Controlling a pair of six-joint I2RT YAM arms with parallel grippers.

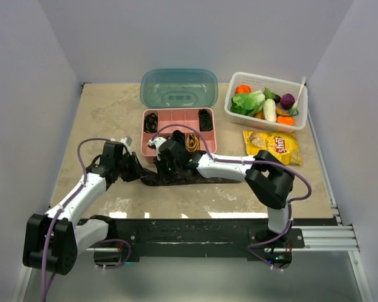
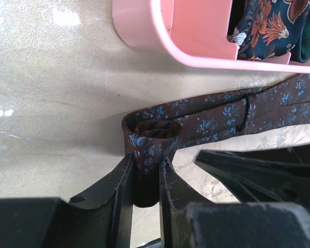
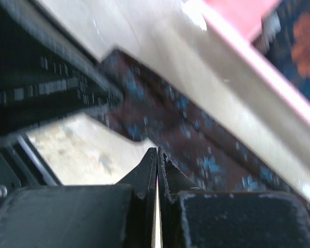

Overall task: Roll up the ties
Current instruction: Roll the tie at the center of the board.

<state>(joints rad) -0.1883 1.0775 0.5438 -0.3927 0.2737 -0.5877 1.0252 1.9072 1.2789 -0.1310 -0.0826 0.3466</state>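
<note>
the brown tie (image 2: pixel 212 116) lies on the surface (image 2: pixel 57 103), just in front of the pink box (image 2: pixel 137 26). one end is curled into a small roll, and the left fingers (image 2: pixel 168 181) are clamped on that roll. the right fingers (image 3: pixel 151 173) are pressed together, holding nothing, right by the tie.

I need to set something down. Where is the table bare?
Bare table: the back-left corner beside the pink box and lid, and the near-right strip between the chip bag and the near edge. Crowded: in front of the box, where the left end effector and right end effector meet at the brown tie, and the basket corner.
</note>
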